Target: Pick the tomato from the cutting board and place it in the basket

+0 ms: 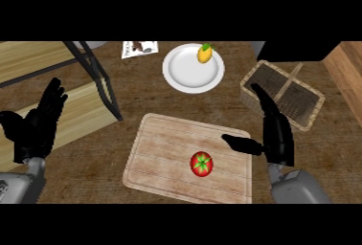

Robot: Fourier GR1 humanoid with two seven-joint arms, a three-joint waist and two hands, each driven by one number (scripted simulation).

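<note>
Tomato [201, 163] sits untouched on the cutting board [163, 153], toward its right half, so the pick is only at the approach. The right hand [272, 131] hangs just beside the board's right edge, fingers straight and thumb spread toward the fruit; next it must come down left and close round it, then carry it up to the basket [283, 93]. The left hand [39, 124] rests open at the far left. A yellow item on the plate [192, 69] is perhaps a pepper.

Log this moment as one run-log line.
phase: reach | tomato: on cutting board | right hand: open, beside board | left hand: open, resting | basket: holds nothing
</note>
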